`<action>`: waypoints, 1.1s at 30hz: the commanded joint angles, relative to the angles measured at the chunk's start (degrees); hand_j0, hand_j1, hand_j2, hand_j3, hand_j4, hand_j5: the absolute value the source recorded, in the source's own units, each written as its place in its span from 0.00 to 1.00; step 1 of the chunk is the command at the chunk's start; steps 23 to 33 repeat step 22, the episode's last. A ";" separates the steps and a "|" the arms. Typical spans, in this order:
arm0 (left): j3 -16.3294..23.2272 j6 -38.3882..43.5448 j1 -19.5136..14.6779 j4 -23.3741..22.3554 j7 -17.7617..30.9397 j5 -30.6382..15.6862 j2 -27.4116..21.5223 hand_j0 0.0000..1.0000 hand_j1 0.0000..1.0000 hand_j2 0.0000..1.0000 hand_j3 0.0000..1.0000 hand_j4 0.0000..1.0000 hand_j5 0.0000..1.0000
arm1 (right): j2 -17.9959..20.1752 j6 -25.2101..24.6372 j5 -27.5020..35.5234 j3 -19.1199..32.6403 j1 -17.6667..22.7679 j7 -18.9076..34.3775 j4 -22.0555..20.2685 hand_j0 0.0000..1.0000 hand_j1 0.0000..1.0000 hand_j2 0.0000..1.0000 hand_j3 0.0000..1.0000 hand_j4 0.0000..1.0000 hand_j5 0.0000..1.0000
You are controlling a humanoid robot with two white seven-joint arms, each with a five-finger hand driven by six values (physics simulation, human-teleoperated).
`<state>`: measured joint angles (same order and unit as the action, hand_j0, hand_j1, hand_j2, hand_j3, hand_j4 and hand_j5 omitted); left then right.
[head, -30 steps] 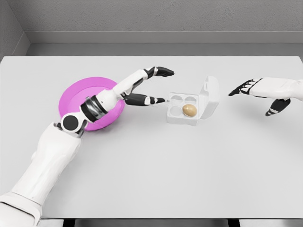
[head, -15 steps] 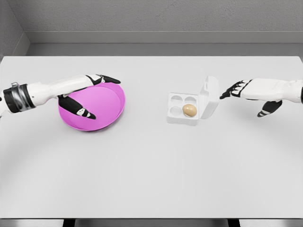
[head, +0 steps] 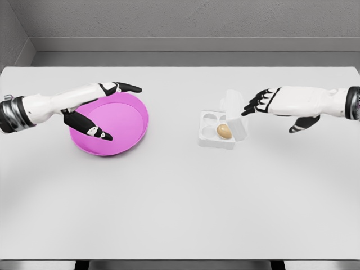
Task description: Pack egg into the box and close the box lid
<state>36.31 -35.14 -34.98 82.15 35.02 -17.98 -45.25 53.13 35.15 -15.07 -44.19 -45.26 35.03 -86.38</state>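
A small white egg box (head: 211, 136) sits right of the table's middle, with a brown egg (head: 224, 131) in its near right cup. Its hinged lid (head: 237, 116) stands upright and leans slightly over the tray. My right hand (head: 256, 102) reaches in from the right, fingers spread, with the fingertips (head: 246, 111) against the lid's outer face. My left hand (head: 107, 107) hovers open over the pink bowl (head: 121, 122) at the left, thumb pointing down into it, and holds nothing.
The pink bowl holds nothing and lies well left of the box. The grey table (head: 180, 191) stretches wide in front of both hands, and a grey wall runs along its far edge.
My right hand has moved left to the lid and pushed it from leaning back to upright, tilting over the tray. My left arm pulled back from the box to the bowl.
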 commanded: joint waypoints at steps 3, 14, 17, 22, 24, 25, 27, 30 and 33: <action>-0.28 0.14 0.00 0.20 -0.02 -0.83 -0.19 1.00 1.00 1.00 1.00 1.00 1.00 | -4.88 -0.15 0.31 -2.12 -0.09 -0.03 -0.81 1.00 1.00 1.00 1.00 1.00 1.00; -0.45 0.14 0.09 0.20 -0.02 -2.68 -2.39 1.00 1.00 1.00 1.00 1.00 1.00 | 2.33 -0.15 0.48 3.76 -2.02 -0.03 2.00 1.00 1.00 1.00 1.00 1.00 1.00; -0.45 0.14 2.02 0.20 -0.02 -2.59 -2.39 1.00 1.00 1.00 1.00 1.00 1.00 | 2.33 -0.15 0.48 3.76 -2.02 -0.03 4.11 1.00 1.00 1.00 1.00 1.00 1.00; -0.45 0.14 2.90 0.38 -0.02 -2.68 -2.30 1.00 1.00 1.00 1.00 1.00 1.00 | 1.98 -0.15 0.48 3.68 -1.93 -0.03 4.11 1.00 1.00 1.00 1.00 1.00 1.00; -0.45 0.14 2.90 0.38 -0.02 -2.68 -2.30 1.00 1.00 1.00 1.00 1.00 1.00 | 1.98 -0.15 0.48 3.68 -1.93 -0.03 4.11 1.00 1.00 1.00 1.00 1.00 1.00; -0.45 0.14 2.90 0.38 -0.02 -2.68 -2.30 1.00 1.00 1.00 1.00 1.00 1.00 | 1.98 -0.15 0.48 3.68 -1.93 -0.03 4.11 1.00 1.00 1.00 1.00 1.00 1.00; -0.45 0.14 2.90 0.38 -0.02 -2.68 -2.30 1.00 1.00 1.00 1.00 1.00 1.00 | 1.98 -0.15 0.48 3.68 -1.93 -0.03 4.11 1.00 1.00 1.00 1.00 1.00 1.00; -0.45 0.14 2.90 0.38 -0.02 -2.68 -2.30 1.00 1.00 1.00 1.00 1.00 1.00 | 1.98 -0.15 0.48 3.68 -1.93 -0.03 4.11 1.00 1.00 1.00 1.00 1.00 1.00; -0.45 0.14 2.90 0.38 -0.02 -2.68 -2.30 1.00 1.00 1.00 1.00 1.00 1.00 | 1.98 -0.15 0.48 3.68 -1.93 -0.03 4.11 1.00 1.00 1.00 1.00 1.00 1.00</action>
